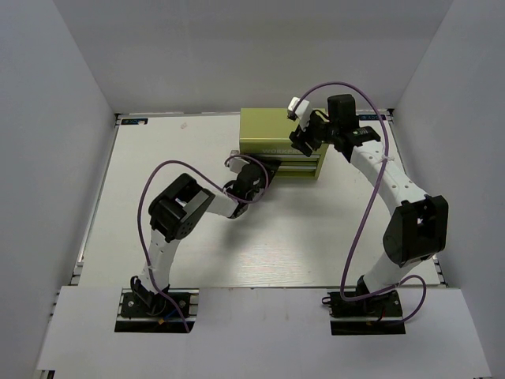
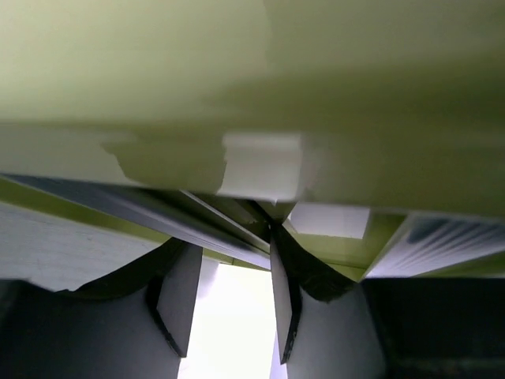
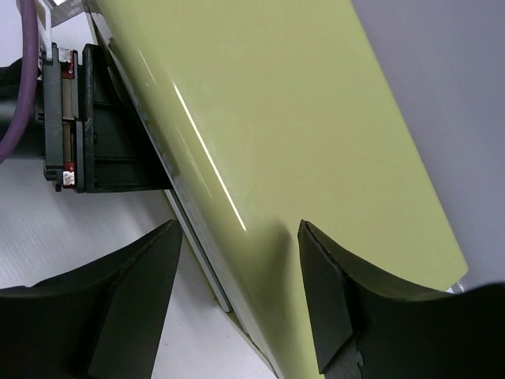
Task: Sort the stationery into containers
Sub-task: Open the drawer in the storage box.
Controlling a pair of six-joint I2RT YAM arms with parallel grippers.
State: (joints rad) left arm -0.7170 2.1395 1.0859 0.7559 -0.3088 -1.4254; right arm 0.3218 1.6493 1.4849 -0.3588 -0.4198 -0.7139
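The olive-green chest stands at the back middle of the table, its two drawers facing forward. None of the tubes is in view. My left gripper is right at the left part of the drawer fronts. In the left wrist view it is open with nothing between the fingers, and the chest fills the frame just ahead. My right gripper is over the chest's top at its front right. In the right wrist view it is open and straddles the chest's front top edge.
The white table is walled in by white panels at the back and sides. The left arm's wrist shows by the drawer fronts in the right wrist view. Purple cables loop off both arms.
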